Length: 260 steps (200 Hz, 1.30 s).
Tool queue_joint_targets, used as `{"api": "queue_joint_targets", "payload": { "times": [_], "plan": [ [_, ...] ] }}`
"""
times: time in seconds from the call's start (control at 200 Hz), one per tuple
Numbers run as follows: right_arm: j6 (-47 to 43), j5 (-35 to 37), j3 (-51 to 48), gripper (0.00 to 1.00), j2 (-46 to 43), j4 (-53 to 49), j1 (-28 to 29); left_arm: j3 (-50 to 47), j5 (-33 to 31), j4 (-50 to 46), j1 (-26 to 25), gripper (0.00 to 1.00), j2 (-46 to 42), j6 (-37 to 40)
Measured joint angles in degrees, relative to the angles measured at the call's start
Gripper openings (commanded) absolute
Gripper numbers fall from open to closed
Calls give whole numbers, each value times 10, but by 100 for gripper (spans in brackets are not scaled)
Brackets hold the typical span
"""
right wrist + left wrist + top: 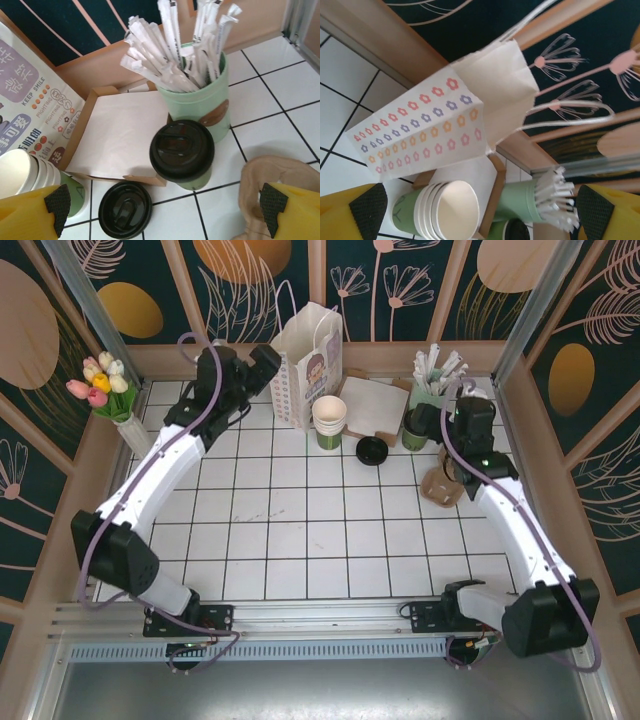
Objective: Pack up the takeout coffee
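Jaws on both arms gape, empty. Takeout coffee (182, 150) stands on the surface (280, 95) right before the straw cup (200, 102), body mostly hidden under its lid; tan carrier (272, 172) cut off nearby.

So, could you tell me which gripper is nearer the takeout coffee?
Right: the right gripper is just beside the takeout coffee; the left gripper is by the paper bag.

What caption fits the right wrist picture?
Open right gripper hovers near the lidded coffee cup beside the straw cup.
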Motion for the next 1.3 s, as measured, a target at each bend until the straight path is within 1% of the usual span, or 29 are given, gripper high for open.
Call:
{"api": "queue_joint_targets", "payload": {
  "times": [0.175, 0.315, 0.41, 0.495, 0.56, 0.636, 0.736, 0.996, 1.036, 1.056, 1.181, 1.301],
  "plan": [
    [0, 17, -16, 99, -7, -4, -7, 146, -34, -106, -14, 97, 109, -26],
    [0, 26, -16, 99, -6, -15, -7, 322, -74, -210, -34, 96, 219, -42],
    [2, 34, -19, 99, -6, -16, -7, 421, -102, -267, -42, 91, 277, -54],
    [2, 41, -33, 99, -11, -16, -7, 467, -116, -294, -45, 85, 308, -61],
    [2, 43, -44, 99, -19, -17, -7, 485, -127, -300, -44, 76, 327, -64],
    [2, 45, -52, 99, -33, -19, -7, 500, -141, -299, -44, 70, 346, -61],
    [2, 45, -57, 99, -57, -23, -7, 508, -157, -290, -44, 57, 367, -56],
    [4, 47, -71, 99, -91, -34, -7, 508, -168, -248, -44, 7, 379, -37],
    [5, 47, -72, 99, -92, -36, -7, 508, -170, -245, -44, 1, 379, -33],
    [5, 47, -72, 99, -92, -37, -7, 508, -172, -244, -44, 0, 379, -35],
    [7, 47, -72, 99, -93, -38, -7, 502, -184, -235, -44, 0, 377, -30],
    [9, 47, -72, 99, -93, -38, -7, 463, -196, -223, -44, 0, 358, -29]
  ]
}}
